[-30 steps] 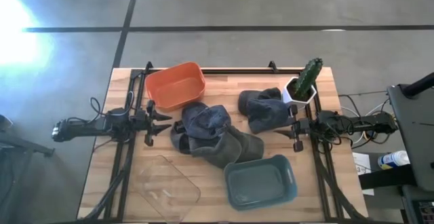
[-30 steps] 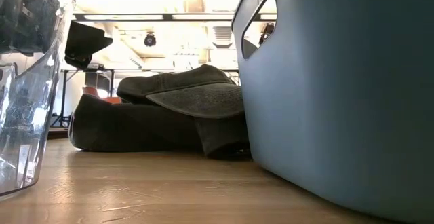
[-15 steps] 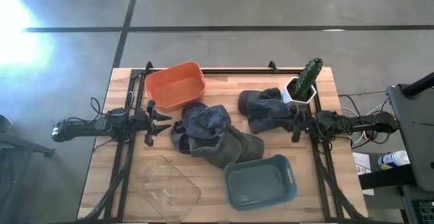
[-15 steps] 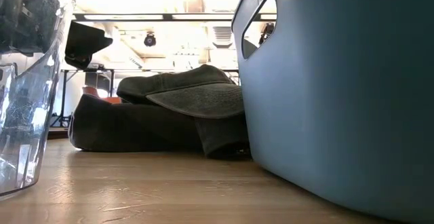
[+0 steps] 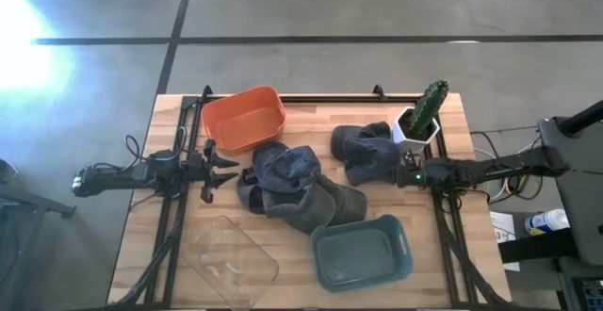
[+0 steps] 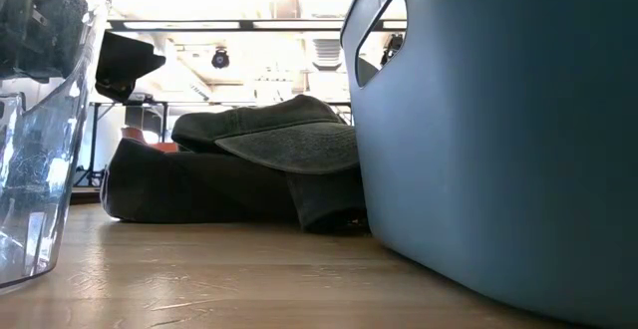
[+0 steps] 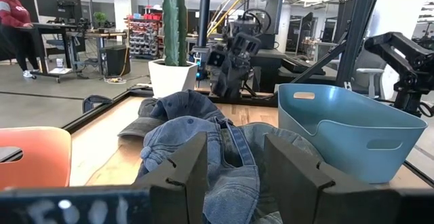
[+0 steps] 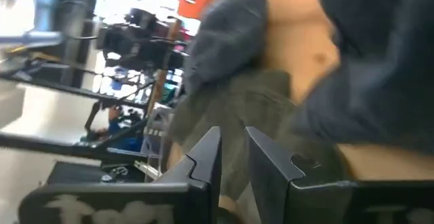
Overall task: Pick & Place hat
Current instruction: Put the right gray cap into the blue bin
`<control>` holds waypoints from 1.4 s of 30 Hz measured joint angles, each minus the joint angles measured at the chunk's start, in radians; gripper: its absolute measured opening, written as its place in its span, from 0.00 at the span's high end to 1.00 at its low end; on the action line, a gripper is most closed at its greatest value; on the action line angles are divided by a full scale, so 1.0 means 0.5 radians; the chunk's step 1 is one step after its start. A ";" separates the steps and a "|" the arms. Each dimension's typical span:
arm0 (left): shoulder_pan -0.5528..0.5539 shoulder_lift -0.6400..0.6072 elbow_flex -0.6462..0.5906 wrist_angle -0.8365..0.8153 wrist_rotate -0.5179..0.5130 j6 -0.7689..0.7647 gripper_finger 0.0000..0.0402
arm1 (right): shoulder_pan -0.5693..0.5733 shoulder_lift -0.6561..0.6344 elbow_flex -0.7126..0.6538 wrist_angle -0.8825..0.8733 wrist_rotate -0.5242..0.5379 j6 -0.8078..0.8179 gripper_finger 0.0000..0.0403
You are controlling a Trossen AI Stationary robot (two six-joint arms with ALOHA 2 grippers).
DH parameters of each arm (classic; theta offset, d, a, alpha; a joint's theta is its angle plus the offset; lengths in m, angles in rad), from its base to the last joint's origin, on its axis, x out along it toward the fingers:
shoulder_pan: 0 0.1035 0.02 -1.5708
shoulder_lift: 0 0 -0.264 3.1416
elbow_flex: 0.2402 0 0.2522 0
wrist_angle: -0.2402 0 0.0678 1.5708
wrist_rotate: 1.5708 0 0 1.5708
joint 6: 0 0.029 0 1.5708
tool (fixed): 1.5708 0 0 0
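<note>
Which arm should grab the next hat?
Probably the right. Its gripper is at the edge of the dark hat by the cactus, fingers nearly closed. The left gripper waits open beside the denim hat, not touching it.

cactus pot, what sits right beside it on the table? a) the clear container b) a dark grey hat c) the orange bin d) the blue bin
b: in the high view the white cactus pot at the table's back right corner has a dark grey hat lying against its side, while the bins lie farther off.
</note>
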 joint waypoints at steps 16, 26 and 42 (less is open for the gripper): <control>0.000 0.001 0.000 -0.001 -0.001 0.000 0.65 | -0.001 0.285 0.000 0.452 -0.303 0.091 0.84; 0.000 0.001 0.000 -0.002 -0.002 0.000 0.65 | -0.001 0.607 0.000 0.404 -0.610 0.317 0.72; 0.000 0.002 0.000 -0.002 -0.002 0.000 0.65 | -0.008 1.172 0.020 0.438 -0.825 0.363 0.52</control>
